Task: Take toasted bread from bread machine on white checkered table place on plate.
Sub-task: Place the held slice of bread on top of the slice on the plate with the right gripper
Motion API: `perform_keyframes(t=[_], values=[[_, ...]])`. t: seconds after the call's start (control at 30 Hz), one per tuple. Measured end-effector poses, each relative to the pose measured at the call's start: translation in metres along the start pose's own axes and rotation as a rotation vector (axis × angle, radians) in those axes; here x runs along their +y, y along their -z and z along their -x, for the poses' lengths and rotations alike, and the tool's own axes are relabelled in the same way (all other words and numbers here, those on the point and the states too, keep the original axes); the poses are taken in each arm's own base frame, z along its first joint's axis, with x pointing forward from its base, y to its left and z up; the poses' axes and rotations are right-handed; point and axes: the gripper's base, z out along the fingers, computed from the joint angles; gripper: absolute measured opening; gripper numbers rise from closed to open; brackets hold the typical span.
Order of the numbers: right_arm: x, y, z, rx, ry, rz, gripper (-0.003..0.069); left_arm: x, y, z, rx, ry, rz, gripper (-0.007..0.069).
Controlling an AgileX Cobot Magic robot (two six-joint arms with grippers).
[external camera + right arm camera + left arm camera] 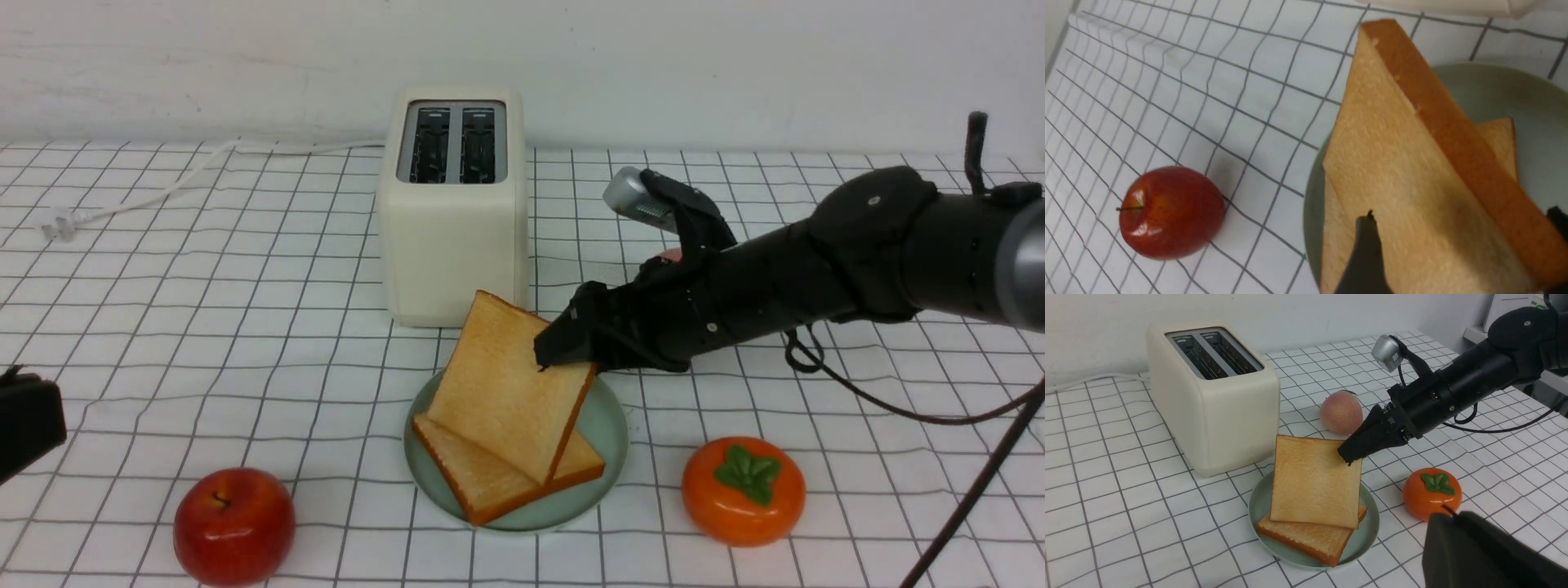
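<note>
R pincer [545, 355] is clenched on the upper slice [506, 384] of toasted bread, gripping near a top corner. In the R wrist view one finger [1365, 249] lies on the golden face, and the other shows past the crust edge. That slice stands tilted, top twd the bread machine [453, 237]. Its bottom edge rests on the lower slice [490, 482], which lies flat on the plate [608, 425]. Plate sits on the bench [204, 327] just in front of the machine. White cord [163, 184] runs from behind the machine off to the left, plug lying on the cloth. Red apple [233, 527] is front-left of the plate and orange persimmon [743, 490] front-right, both apart from it. A peach [1341, 412] sits to the machine's right, behind the R arm, seen in the L wrist view. L pincer [24, 425] is only a dark shape at the bench's left edge, well apart from the plate. It's clenched.
</note>
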Motion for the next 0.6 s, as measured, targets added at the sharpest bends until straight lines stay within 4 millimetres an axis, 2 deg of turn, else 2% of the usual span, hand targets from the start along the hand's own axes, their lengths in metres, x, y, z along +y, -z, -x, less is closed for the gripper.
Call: perform_keyframes(t=[0.27, 0.4, 0.47, 0.6], values=[[0.006, 0.02, -0.003, 0.124, 0.035, -0.093, 0.0445, 0.0, 0.0, 0.0, 0.003, 0.0, -0.001, -0.0013], [0.01, 0.031, -0.006, 0.296, 0.041, -0.142, 0.0369, 0.0, 0.0, 0.0, 0.0, 0.0, 0.0, -0.0013], [0.013, 0.036, -0.004, 0.324, 0.046, -0.149, 0.0347, 0.0, 0.0, 0.0, -0.005, 0.0, 0.001, -0.0013], [0.036, 0.071, 0.009, 0.377, 0.08, -0.183, 0.0211, 0.001, 0.0, 0.004, -0.047, -0.001, 0.015, -0.0013]])
